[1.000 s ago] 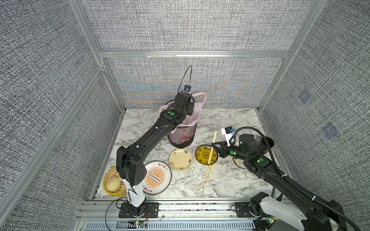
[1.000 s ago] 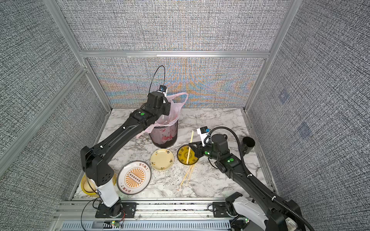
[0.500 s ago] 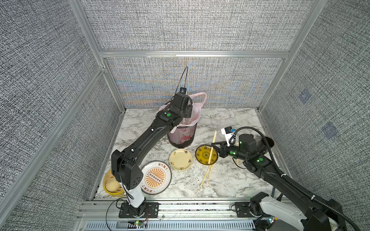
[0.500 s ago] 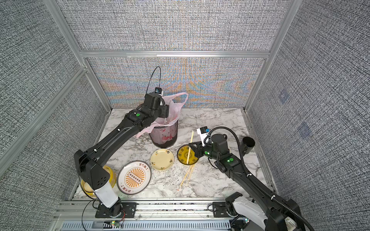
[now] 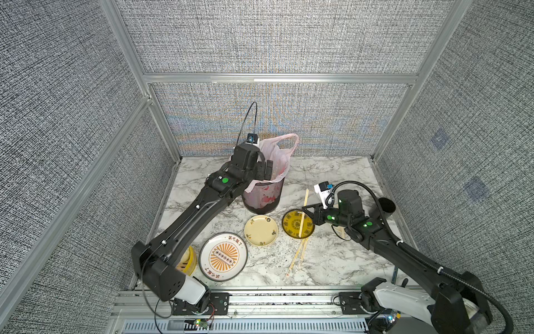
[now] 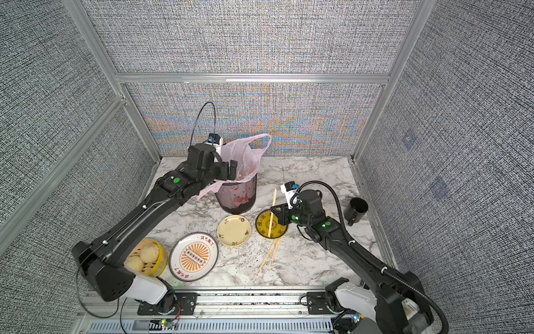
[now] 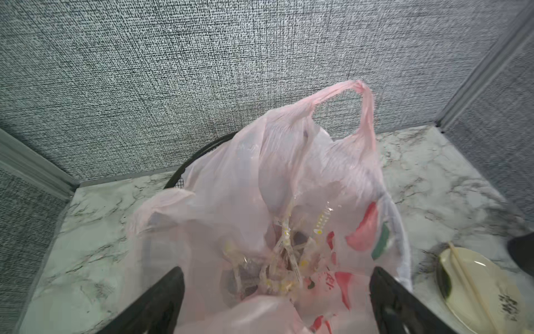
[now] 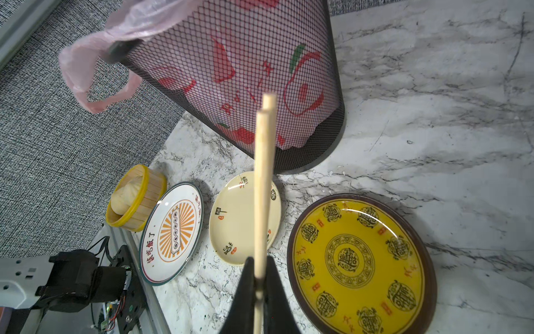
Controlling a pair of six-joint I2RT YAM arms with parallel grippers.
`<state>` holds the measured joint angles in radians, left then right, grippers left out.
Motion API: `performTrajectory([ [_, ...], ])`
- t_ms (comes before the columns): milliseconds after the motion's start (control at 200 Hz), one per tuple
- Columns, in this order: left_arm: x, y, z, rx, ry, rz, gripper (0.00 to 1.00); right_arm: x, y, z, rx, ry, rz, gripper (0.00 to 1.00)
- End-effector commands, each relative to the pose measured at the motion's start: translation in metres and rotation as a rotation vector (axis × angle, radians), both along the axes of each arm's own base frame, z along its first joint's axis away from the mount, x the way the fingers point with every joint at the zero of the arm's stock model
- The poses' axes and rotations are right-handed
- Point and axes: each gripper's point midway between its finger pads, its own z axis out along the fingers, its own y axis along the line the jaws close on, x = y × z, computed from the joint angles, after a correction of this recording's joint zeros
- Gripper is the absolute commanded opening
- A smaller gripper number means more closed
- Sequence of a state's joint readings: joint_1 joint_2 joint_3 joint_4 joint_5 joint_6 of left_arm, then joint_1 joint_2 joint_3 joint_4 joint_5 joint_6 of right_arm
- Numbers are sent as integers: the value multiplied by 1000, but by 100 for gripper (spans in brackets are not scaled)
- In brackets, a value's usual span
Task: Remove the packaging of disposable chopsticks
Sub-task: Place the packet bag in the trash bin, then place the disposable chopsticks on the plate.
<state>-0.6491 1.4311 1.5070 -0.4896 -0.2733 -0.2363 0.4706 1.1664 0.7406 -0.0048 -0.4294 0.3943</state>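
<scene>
Left wrist: L end effector point(image 7: 276, 270) gaped empty above bag point(image 7: 231, 188). R end effector point(image 8: 258, 260) pinched chopsticks point(image 8: 263, 173), long axis toward bin point(image 8: 231, 57).

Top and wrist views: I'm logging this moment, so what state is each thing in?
Left gripper, open, empty, above the pink bag.
Right gripper, shut on a bare pair of chopsticks.
Bin, upright, lined with the pink bag.
Wrappers, crumpled inside the bag.
Loose chopsticks, lying on the table; whether wrapped is unclear.
Yellow plate, empty.
Steamer basket, uncovered, holding buns.
</scene>
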Motion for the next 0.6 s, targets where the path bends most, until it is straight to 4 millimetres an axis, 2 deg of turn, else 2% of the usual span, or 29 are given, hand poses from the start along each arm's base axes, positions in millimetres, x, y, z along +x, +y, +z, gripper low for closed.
performTrajectory([
  [0, -28, -11, 12, -113, -38, -113, 98, -2, 5, -16, -24, 136, 17, 0],
  [150, -76, -11, -2, -205, -37, -219, 97, 0, 15, -32, -25, 249, 40, 0],
  [355, -124, -6, -41, -298, -3, -316, 96, 3, 2, -62, -86, 347, -29, 0],
  [500, -143, -22, -78, -340, 85, -420, 93, 11, -7, -86, -130, 444, -59, 0],
  [596, -148, -29, -101, -299, 108, -431, 93, 14, -1, -95, -116, 517, -25, 0],
])
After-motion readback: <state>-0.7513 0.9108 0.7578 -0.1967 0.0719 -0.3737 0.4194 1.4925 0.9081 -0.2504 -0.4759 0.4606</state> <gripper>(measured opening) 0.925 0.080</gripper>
